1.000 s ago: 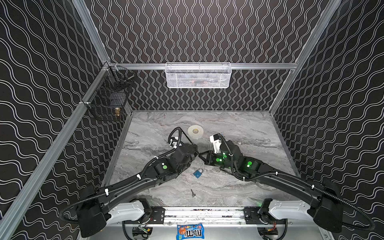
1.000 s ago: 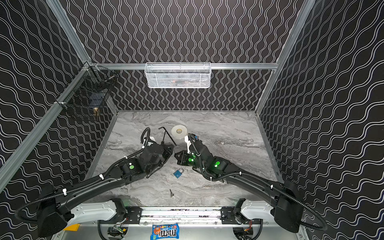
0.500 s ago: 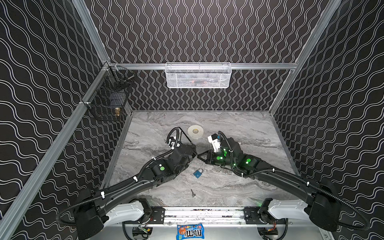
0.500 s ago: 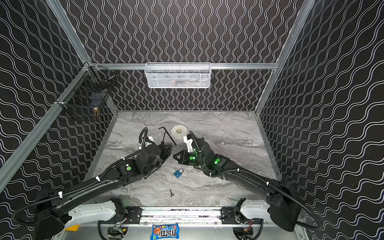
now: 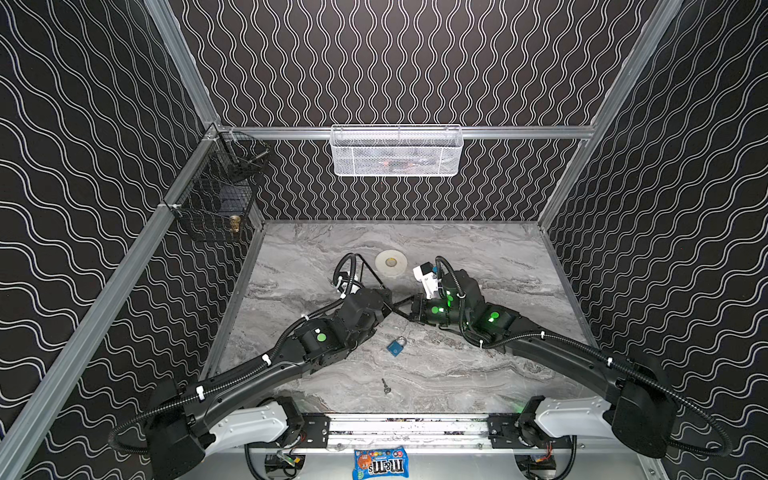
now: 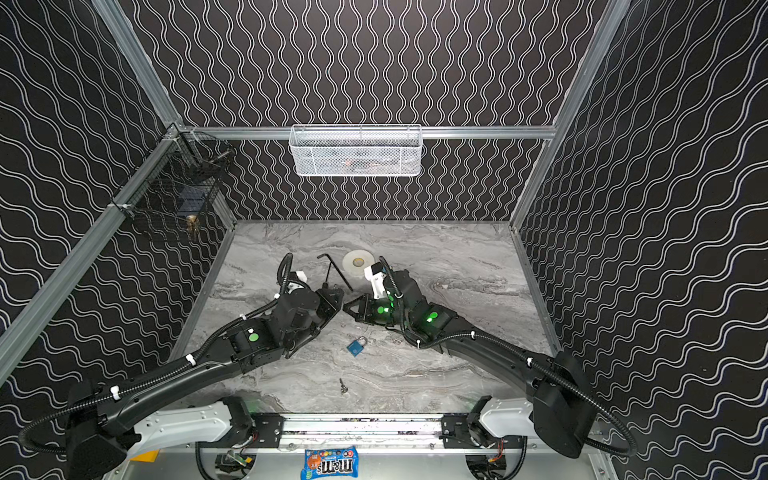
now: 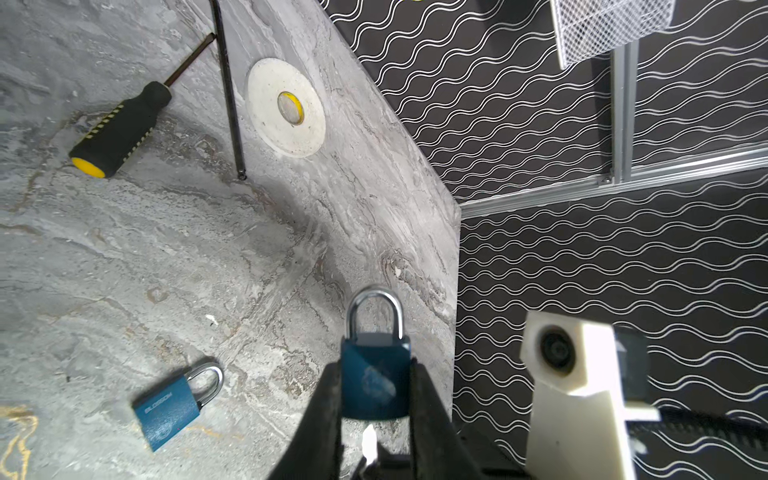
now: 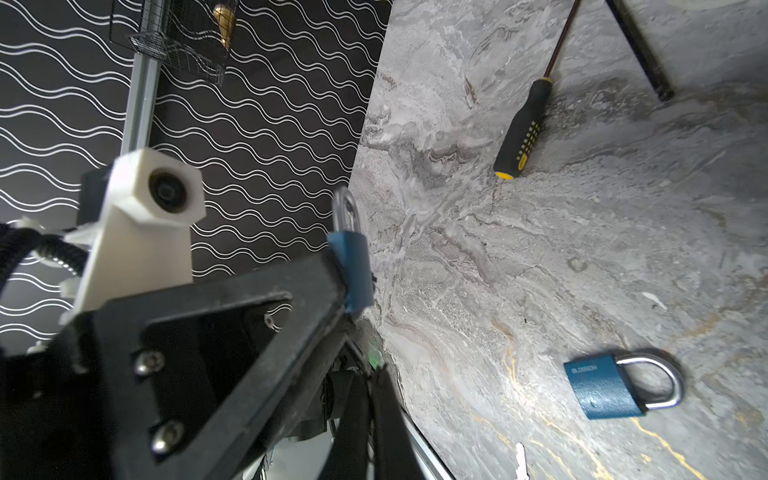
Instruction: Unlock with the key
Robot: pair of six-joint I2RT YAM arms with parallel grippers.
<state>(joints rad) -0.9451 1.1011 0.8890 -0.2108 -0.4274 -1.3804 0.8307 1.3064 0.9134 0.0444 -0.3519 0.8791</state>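
Both arms meet well above the middle of the surface (image 5: 478, 374), wrists nose to nose. The left gripper (image 7: 375, 368) has its jaws clamped on the narrow sides of the held padlock (image 7: 374, 390), a blue body with its silver shackle pushed home, pointing away from the wrist camera. In the right wrist view that same lock shows edge-on at the left jaw tips.

The right gripper (image 6: 347, 308) sits just beside it, tip almost against the left one, jaws fully closed. Whether anything thin is pinched between them, I cannot tell. There is a pale glint right under the lock's base in the left wrist view, too small to name.

Taking the meeting point of the 2 grippers in both top views as the centre: the loose padlock (image 5: 396, 345), also blue, lies flat on the surface at 6 o'clock, apart from both arms. Further out along 6 o'clock, near the front rail, lies the key (image 5: 386, 386), alone and untouched. At 12 o'clock sits the white tape roll (image 5: 390, 262), flat on its side. Just beside it, at about 11 o'clock, is the black hex key (image 6: 338, 271), and close by it is the screwdriver (image 7: 120, 129), black handle with yellow marks and a yellow cap, lying flat.
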